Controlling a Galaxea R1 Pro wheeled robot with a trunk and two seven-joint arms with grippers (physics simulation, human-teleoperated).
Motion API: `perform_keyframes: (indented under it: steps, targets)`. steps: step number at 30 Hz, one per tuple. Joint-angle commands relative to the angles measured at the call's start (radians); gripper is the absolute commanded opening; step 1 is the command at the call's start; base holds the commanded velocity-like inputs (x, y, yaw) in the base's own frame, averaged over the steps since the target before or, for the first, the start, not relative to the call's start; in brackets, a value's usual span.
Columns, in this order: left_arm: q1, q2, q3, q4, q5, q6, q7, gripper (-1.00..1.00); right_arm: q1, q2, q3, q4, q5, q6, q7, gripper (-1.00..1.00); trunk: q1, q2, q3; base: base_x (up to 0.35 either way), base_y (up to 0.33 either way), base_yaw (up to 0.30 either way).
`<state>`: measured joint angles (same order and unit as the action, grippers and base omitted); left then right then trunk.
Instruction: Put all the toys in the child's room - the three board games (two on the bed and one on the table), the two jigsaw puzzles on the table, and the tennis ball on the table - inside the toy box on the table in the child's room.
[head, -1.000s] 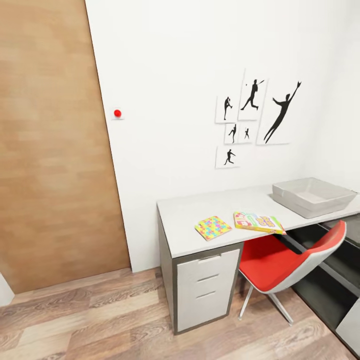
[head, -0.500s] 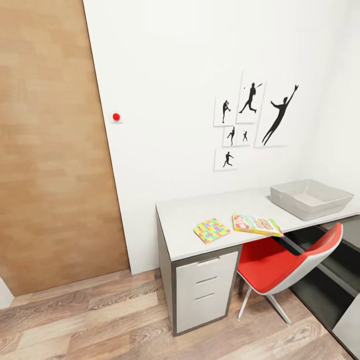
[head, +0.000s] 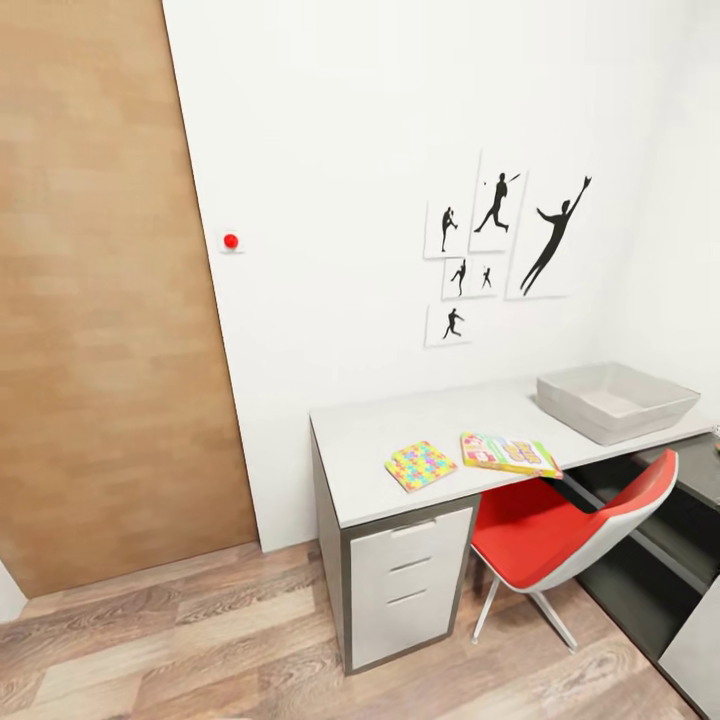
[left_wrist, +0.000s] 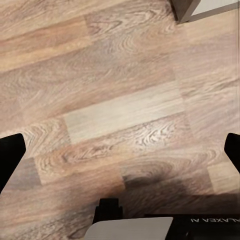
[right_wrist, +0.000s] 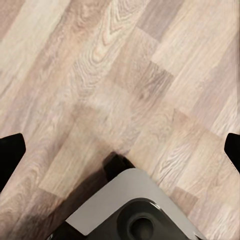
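On the long pale grey table (head: 370, 440) lies one jigsaw puzzle (head: 421, 465), a flat square of yellow, pink, blue and green pieces, close to the front edge. Just to its right lies a longer board game (head: 509, 453) printed in red, yellow and green. The toy box (head: 615, 400), a shallow light grey tray, stands farther right on the same top, with nothing showing inside. The bed and the tennis ball are out of view. Over wood floor, my left gripper (left_wrist: 120, 155) and my right gripper (right_wrist: 120, 152) are both open and hold nothing.
A red and white chair (head: 570, 530) is tucked under the table, right of the white drawer unit (head: 405, 585). A wooden door (head: 100, 300) fills the left wall. A lower dark cabinet (head: 690, 500) runs along the right. Wood floor (head: 200, 640) lies before the table.
The whole head picture has slid slightly left and down, so the camera has moved. The puzzle, the game and the toy box lie where they were on the table.
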<state>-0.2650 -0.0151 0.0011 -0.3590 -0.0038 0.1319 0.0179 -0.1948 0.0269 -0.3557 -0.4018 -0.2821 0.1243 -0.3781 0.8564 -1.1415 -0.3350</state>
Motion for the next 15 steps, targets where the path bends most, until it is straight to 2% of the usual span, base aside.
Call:
perform_keyframes:
  steps: [1,9,15]
  targets:
    - [0.0,0.0,0.0,-0.002,0.0,0.001,0.002,1.0,0.0,-0.001,0.0,-0.003,-0.008,0.002,-0.004,1.0,-0.004,0.007,0.002,0.0,0.0,-0.18]
    - [0.0,0.001,0.004,0.044,0.0,-0.054,0.002,1.0,0.001,-0.007,-0.004,-0.002,-0.016,-0.01,-0.004,1.0,-0.035,0.063,0.027,0.0,0.0,-0.241]
    - [0.0,0.001,-0.002,0.054,-0.002,-0.063,0.002,1.0,0.002,-0.007,-0.005,0.0,-0.018,-0.013,-0.005,1.0,-0.058,0.105,0.045,0.0,0.0,-0.273]
